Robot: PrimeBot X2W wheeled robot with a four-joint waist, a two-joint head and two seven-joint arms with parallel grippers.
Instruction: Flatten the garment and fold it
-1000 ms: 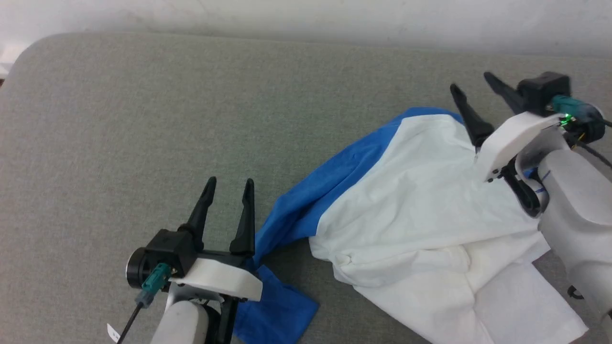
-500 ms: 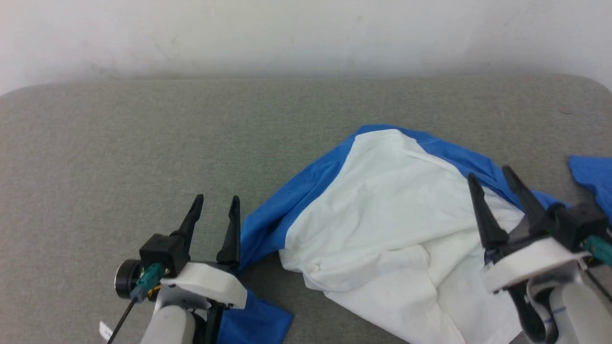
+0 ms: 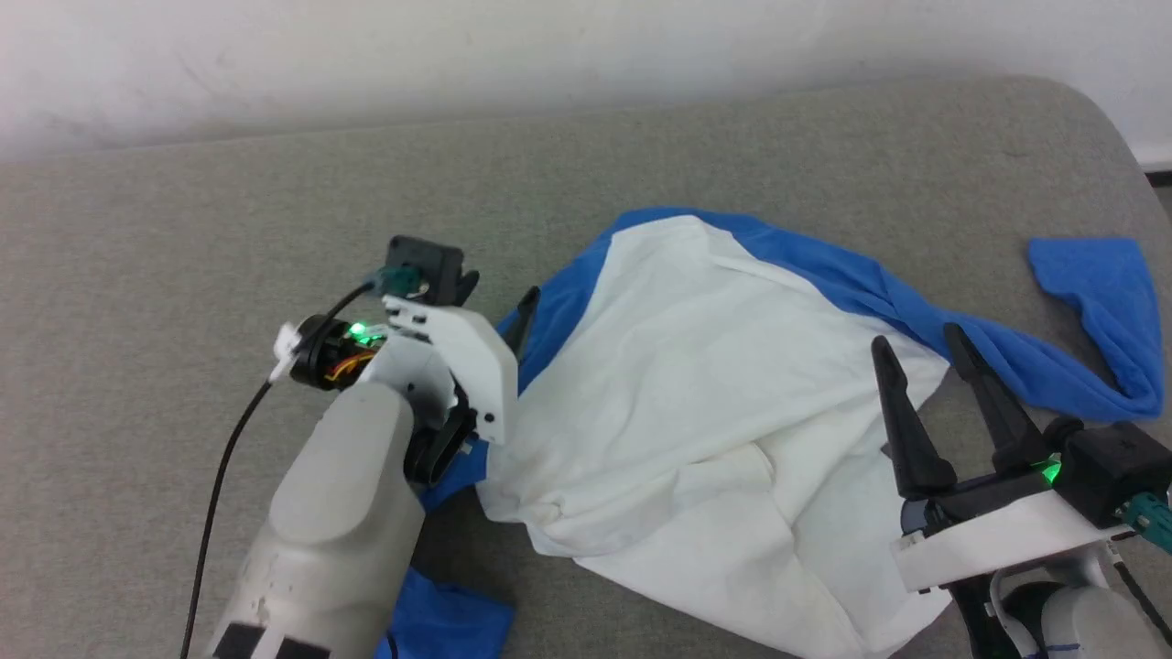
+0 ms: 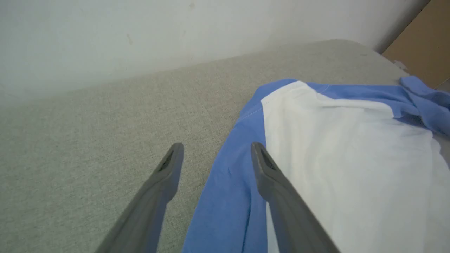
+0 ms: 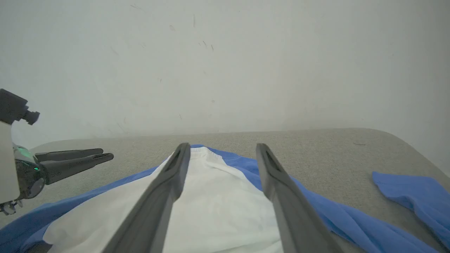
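The left arm [image 3: 339,513] is extended forward and angled inward, wrist rolled over. The left gripper [image 4: 214,149] has its fingers [image 4: 165,175] spread wide, empty. The right gripper [image 3: 917,340] sits low at the right, its fingers pointing forward, likewise spread and empty.

Bright, diffuse, even light; soft shadows under the garment [image 3: 696,394] edge; wrist views hazy and muted, near fingers [image 4: 154,203] slightly blurred

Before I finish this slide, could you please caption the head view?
Open left gripper and open right gripper flank a crumpled white T-shirt with blue sleeves on a grey fabric surface.
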